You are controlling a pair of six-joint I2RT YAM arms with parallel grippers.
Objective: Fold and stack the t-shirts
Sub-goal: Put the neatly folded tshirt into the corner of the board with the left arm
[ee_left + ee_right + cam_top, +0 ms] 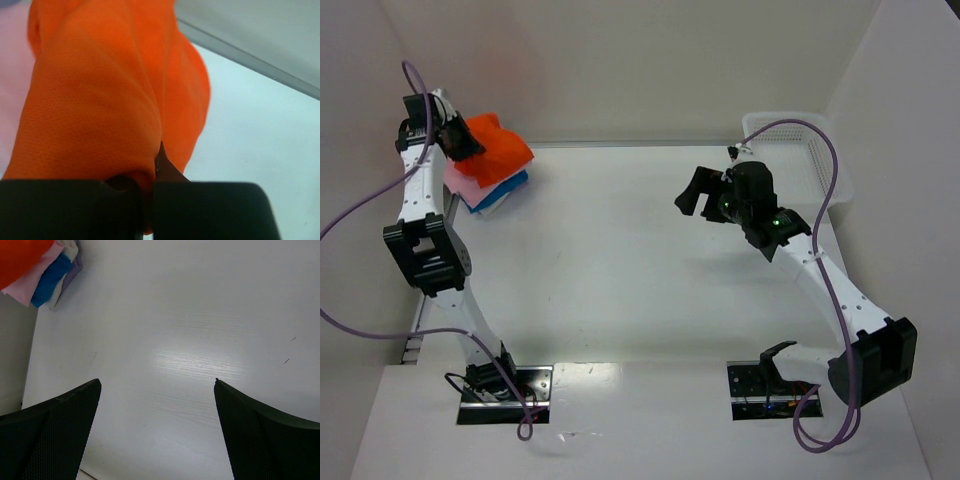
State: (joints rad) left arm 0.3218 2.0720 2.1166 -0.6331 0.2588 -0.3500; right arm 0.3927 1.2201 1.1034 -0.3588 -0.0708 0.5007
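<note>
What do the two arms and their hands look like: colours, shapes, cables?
Both the left arm and the right arm have white links and bulky black joints. A purple cable loops along each. The left hand and the right hand are black, two-fingered; the right one's fingers show a fine mesh texture inside.

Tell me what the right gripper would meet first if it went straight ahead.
Probably the white table. The right gripper is open, and the t-shirts lie off to the side.

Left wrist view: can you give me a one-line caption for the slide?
Left gripper shut on a bunched fold of the orange t-shirt, with the white table behind it.
</note>
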